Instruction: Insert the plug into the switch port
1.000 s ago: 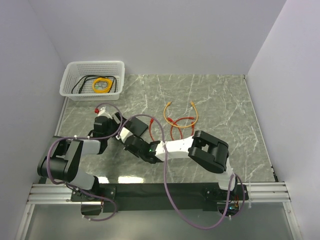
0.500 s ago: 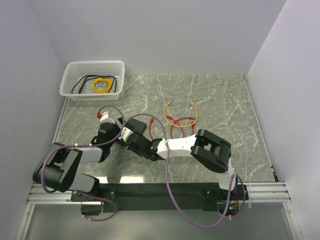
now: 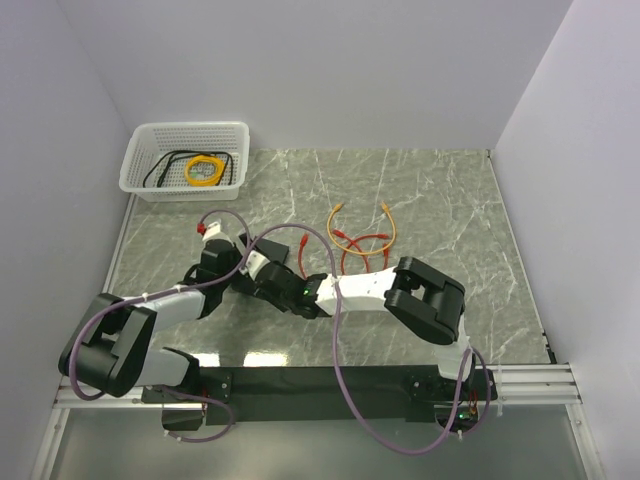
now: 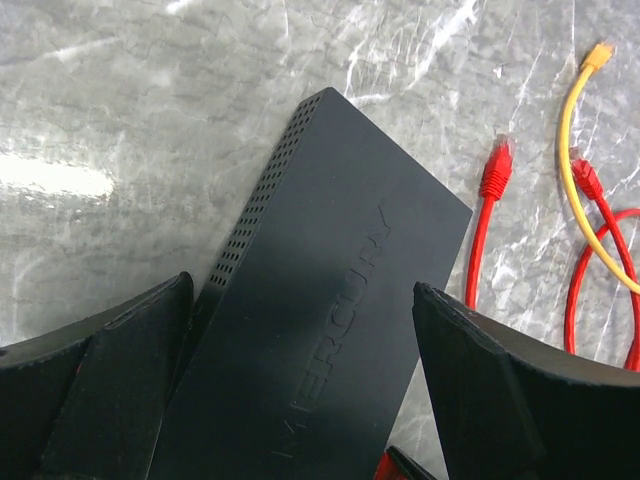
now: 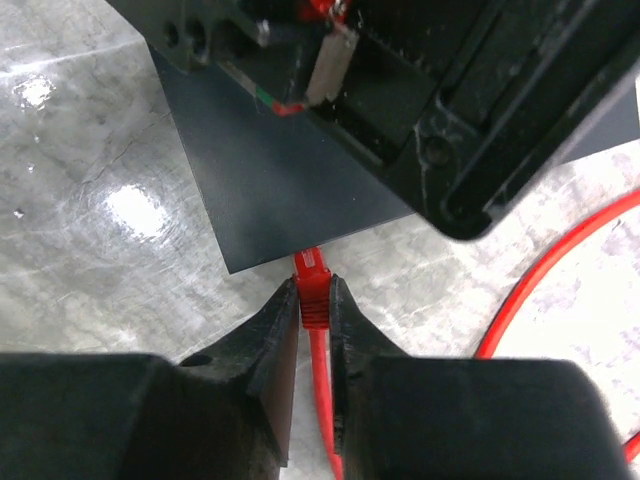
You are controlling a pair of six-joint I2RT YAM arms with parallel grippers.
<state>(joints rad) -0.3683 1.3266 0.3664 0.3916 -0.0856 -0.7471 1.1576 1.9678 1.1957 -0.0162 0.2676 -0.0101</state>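
Grey marble tabletop (image 3: 450, 200), white walls (image 3: 350, 80). The plug (image 5: 311, 270) lies at the edge of the Mercury switch (image 4: 340, 200), pinched at its boot (image 5: 316, 296) by my right gripper (image 5: 313, 300). The port is hidden. I judge the plug light and rigid and the cord (image 5: 322, 400) limp, so hold the boot. My left gripper (image 4: 302, 290) is spread, straddling the switch.

Grey marbled table (image 3: 440, 200), as I saw it from my remote station.
A white basket (image 3: 180, 188) sat at its far left corner. The black switch (image 4: 330, 320) lay flat left of centre, with red cords (image 4: 478, 250) and a yellow cord (image 4: 566, 130) just beside it, crossing each other.
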